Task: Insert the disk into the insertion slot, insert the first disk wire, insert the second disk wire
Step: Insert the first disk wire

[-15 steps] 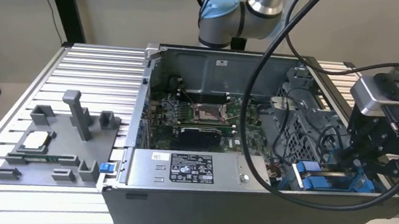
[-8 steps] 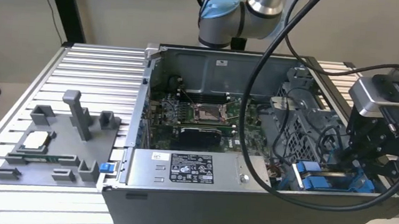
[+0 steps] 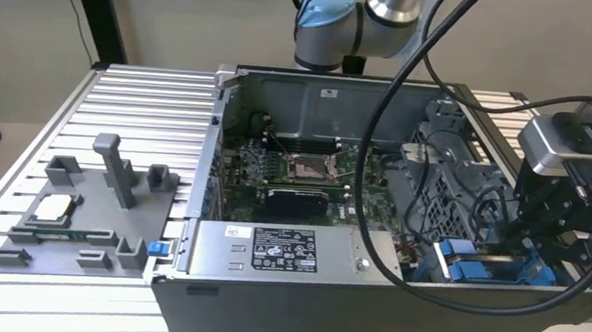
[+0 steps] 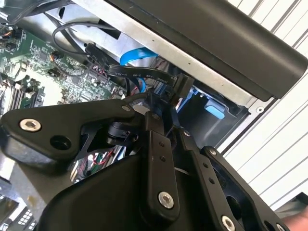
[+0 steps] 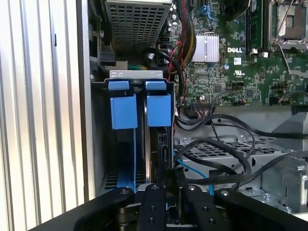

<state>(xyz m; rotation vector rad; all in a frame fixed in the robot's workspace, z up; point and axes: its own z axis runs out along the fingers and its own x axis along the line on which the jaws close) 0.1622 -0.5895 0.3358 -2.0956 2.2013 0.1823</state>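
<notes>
Out on a ribbed metal tabletop (image 3: 133, 90), with an open computer case (image 3: 370, 307) lid-off in the middle. Inside, toward the exterior view's foreground, a silver power-supply box (image 3: 268, 251); beyond, the green motherboard (image 3: 307, 167). Over at the exterior view's right, down into the drive corner with the pincer (image 3: 544, 241). Already seated edge-on in the insertion slot (image 5: 137, 74), by the look of things: the disk (image 5: 159, 109), blue carrier tab up, on the motherboard side of the twin bays. Closed down to a narrow gap in both wrist views, and seemingly pinching a small black wire plug (image 4: 180, 85) near the disk's connector end. Can't call which of the two wires. Handling call: light, rigid plastic body, so grip by the flat sides of the plug, never by the springy cable (image 4: 139, 74) trailing off and tugging sideways. Fragile contacts, most likely, with no forgiving a crooked or heavy hand. Nearby, a loose blue cable (image 4: 137, 55).
</notes>
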